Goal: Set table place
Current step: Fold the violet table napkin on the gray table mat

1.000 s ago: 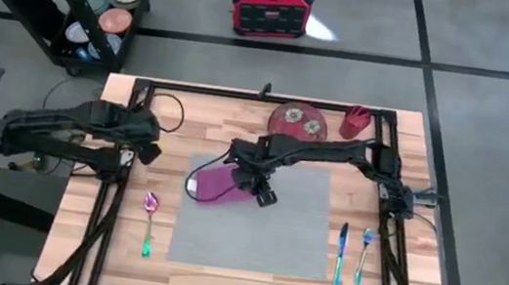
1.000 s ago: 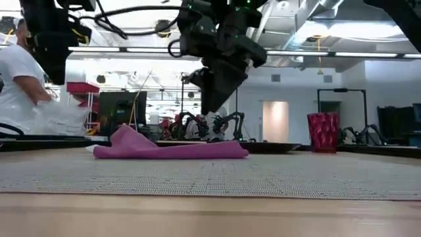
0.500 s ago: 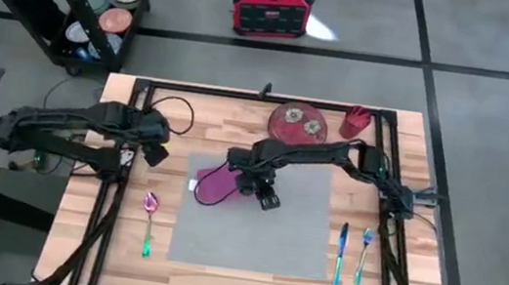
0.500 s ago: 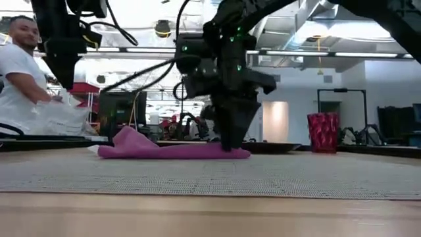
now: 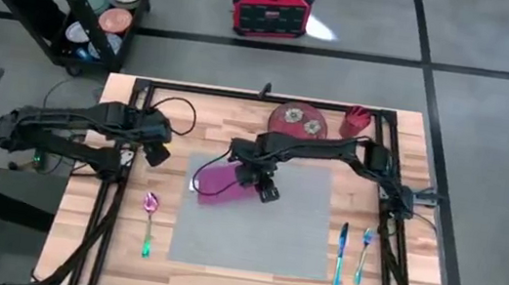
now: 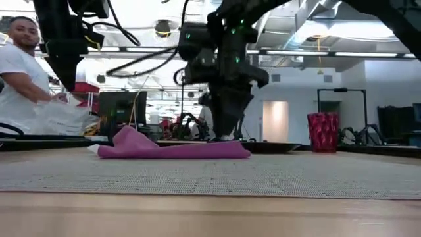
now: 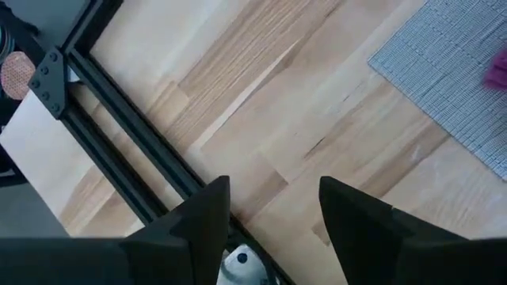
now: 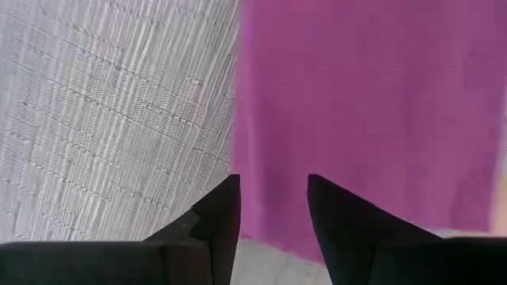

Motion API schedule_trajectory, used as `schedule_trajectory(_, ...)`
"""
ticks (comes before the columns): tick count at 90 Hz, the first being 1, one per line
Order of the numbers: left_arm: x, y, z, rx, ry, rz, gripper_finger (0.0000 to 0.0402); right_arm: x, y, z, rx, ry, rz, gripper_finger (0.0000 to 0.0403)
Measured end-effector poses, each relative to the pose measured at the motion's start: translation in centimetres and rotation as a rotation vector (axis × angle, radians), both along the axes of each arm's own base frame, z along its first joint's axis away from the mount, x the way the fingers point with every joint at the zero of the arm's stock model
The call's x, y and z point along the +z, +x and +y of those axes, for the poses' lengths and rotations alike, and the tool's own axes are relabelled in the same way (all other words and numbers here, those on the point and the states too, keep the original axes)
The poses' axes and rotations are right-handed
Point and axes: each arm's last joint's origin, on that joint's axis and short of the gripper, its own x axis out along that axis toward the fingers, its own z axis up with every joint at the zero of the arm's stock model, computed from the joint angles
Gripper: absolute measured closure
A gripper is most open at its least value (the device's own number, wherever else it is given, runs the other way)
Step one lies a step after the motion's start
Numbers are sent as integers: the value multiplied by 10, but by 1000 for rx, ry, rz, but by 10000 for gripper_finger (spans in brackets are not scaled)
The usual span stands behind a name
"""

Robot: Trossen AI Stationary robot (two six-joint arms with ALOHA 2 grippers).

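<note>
Right gripper (image 5: pixel 266 189) fingers apart, over the magenta napkin (image 5: pixel 220 179) at upper-left of grey placemat (image 5: pixel 263 230), centre of table (image 5: pixel 237 125). Left gripper (image 5: pixel 153 152) parted, frame left, over bare wood.

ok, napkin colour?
Magenta napkin, plain, no pattern; the right wrist view shows it best.

Even, bright overhead light falls on the pale wooden butcher-block worktop (image 5: pixel 256 133), with soft shadows. In the low view, white ceiling lights (image 6: pixel 368 55) glare and the near worktop edge blurs. The magenta cloth napkin (image 8: pixel 364 119) looks slightly soft.
</note>
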Motion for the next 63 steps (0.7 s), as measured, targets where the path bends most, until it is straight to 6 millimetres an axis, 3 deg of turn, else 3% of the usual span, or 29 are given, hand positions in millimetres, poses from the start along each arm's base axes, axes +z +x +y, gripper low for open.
schedule_trajectory(15,0,-1,0,-10,-2,14,224,-9,-1,4,4,22,49,269)
schedule_trajectory(42,0,-1,0,-20,1,18,224,-9,3,1,-40,-53,15,303)
schedule_trajectory(63,0,-1,0,-20,2,18,224,-9,3,2,-57,-49,21,307)
